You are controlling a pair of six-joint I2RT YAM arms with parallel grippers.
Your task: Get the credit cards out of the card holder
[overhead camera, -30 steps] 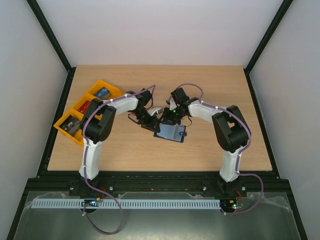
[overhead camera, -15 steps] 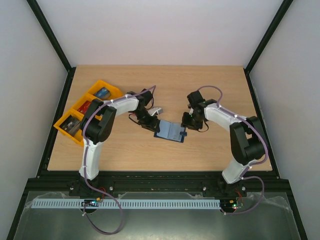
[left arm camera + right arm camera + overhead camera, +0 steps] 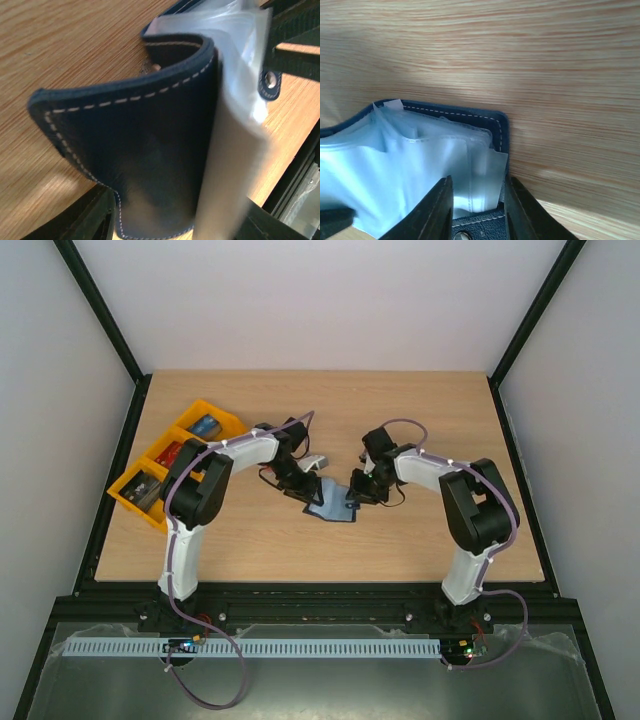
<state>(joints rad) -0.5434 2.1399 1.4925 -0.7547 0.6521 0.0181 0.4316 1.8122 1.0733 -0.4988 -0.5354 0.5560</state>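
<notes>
Navy-blue and stitched in white, the card holder (image 3: 330, 504) lies out on the wooden table (image 3: 430, 420) between the two arms, roughly mid-table and well away from the orange tray (image 3: 215, 408) over at the left edge. From where I stand, the left gripper (image 3: 304, 489) is at the holder's left side and the right gripper (image 3: 356, 492) at its right side, both down low at it. Up close on the left wrist view, one navy cover is curled up off the wood, and it sits with a wad of cloudy plastic sleeves (image 3: 240, 65) between the dark fingers (image 3: 92, 217), which are open around that flap. A metal snap (image 3: 270, 79) shows on a little navy tab past the sleeves. On the right wrist view, the fingers (image 3: 436, 210) stand close together, parted over the holder's near edge and a corner of sleeve, not pinching them, with a second snap (image 3: 463, 234) just below. The stitched corner of the cover lies flat on the wood beyond. The sleeves are too milky for me to tell whether any credit cards sit inside them. The tray has three compartments, one holding something blue (image 3: 206, 426), one something red (image 3: 170, 452), and one something dark (image 3: 146, 490).
</notes>
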